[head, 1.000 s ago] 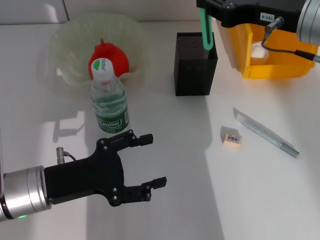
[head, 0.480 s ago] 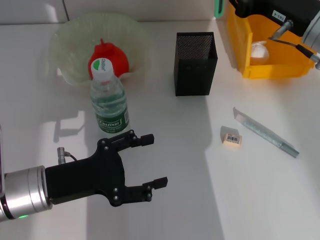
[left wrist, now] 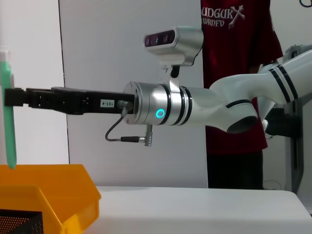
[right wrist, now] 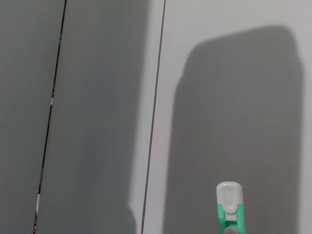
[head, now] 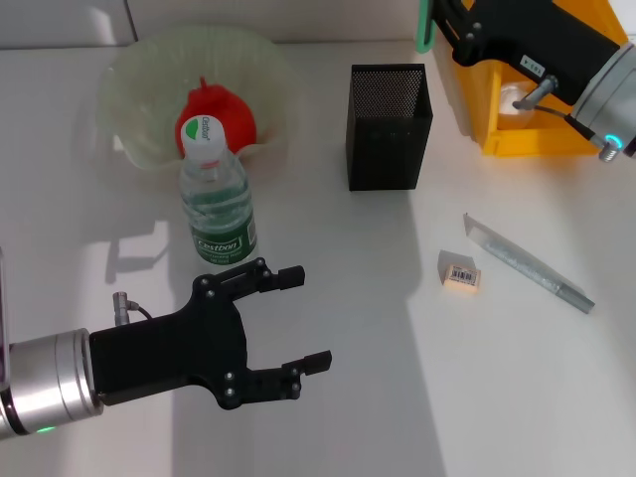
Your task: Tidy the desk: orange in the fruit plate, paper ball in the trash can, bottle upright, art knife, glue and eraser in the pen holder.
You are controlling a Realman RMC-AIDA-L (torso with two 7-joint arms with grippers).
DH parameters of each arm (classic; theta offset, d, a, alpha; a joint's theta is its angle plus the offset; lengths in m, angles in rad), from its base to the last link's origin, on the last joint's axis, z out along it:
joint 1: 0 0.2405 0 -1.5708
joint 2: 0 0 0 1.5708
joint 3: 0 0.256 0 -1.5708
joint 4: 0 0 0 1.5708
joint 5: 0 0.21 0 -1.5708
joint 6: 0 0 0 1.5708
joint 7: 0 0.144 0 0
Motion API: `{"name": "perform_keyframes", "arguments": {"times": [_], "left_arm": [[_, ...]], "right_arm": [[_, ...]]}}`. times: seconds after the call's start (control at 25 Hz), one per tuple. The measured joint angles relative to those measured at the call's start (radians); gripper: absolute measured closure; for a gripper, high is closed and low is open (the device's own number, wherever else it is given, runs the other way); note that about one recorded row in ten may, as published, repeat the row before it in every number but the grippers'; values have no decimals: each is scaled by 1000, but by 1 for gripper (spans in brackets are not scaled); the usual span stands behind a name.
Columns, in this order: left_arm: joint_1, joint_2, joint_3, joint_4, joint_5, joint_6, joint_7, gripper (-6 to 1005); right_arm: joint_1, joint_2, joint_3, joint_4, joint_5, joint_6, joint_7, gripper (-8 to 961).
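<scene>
The bottle (head: 216, 202) stood just beyond the left tool (head: 283, 333), the orange (head: 217, 121) in the fruit plate (head: 134, 79) behind it. The pen holder (head: 389, 126) sat below the right tool (head: 437, 25), with the eraser (head: 460, 274) nearer the robot on the tabletop (head: 378, 397).

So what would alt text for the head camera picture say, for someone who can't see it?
A white desk seen from above: the right gripper holds a green stick at the far edge near a black pen holder and a yellow trash can. An orange sits in a green plate behind an upright bottle; an eraser and knife lie loose. The left gripper hovers open.
</scene>
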Motion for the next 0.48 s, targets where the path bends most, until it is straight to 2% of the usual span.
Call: {"name": "perform_keyframes", "arguments": {"times": [0.48], "left_arm": [[5, 0, 5, 0, 0, 0, -5, 170]], "right_arm": [[112, 0, 11, 202, 4, 1, -53, 784]]}}
